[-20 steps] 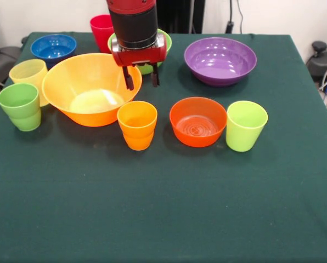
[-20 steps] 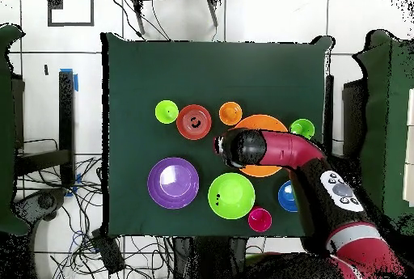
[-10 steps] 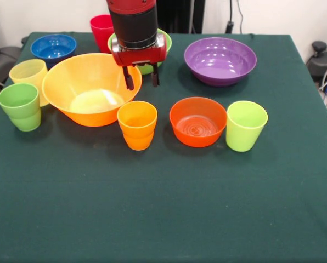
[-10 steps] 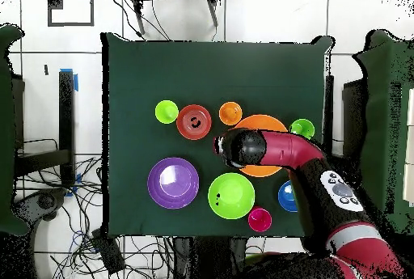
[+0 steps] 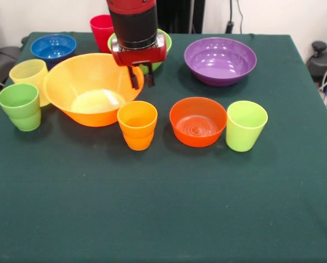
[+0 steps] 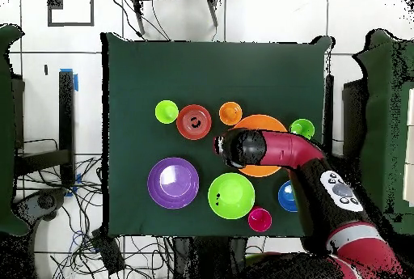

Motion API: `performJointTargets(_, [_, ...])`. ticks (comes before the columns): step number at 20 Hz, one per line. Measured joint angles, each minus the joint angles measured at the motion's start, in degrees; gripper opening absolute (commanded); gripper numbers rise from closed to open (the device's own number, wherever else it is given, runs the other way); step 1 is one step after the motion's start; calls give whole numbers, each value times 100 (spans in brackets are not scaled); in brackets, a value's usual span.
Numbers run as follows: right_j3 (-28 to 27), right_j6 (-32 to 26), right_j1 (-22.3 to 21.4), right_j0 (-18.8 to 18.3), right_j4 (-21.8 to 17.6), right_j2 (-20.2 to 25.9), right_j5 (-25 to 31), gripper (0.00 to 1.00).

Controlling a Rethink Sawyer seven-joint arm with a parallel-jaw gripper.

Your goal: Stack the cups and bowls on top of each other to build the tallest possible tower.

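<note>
Gripper (image 5: 141,83) down at right rim of big orange bowl (image 5: 81,82), fingers partly closed around that rim but still apart, one inside, one outside. Bowl flat on green table (image 5: 163,208), nothing stacked in it.

Other items, front view:
- orange cup (image 5: 137,125) upright, just in front of big bowl's right edge, below gripper.
- red-orange bowl (image 5: 198,121) just right of orange cup; lime cup (image 5: 246,125) right beside it, nearly touching.
- purple bowl (image 5: 220,60) further back on right, well apart from rest.
- green bowl (image 5: 157,52) behind gripper, mostly hidden by arm (image 5: 132,22).
- red cup (image 5: 100,28) at back, left of green bowl.
- blue bowl (image 5: 53,47) back left.
- pale yellow cup (image 5: 29,76) touching or nearly touching big bowl's left side; green cup (image 5: 20,106) just in front of it.

Overhead: arm (image 6: 283,150) crossing over big orange bowl (image 6: 263,124), wrist end at its edge toward red-orange bowl (image 6: 194,121). All cups and bowls single on table, mouths up.
</note>
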Motion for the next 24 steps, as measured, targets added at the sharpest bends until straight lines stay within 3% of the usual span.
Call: performJointTargets(24, [121,0,-258,5,-97,1,1,0])
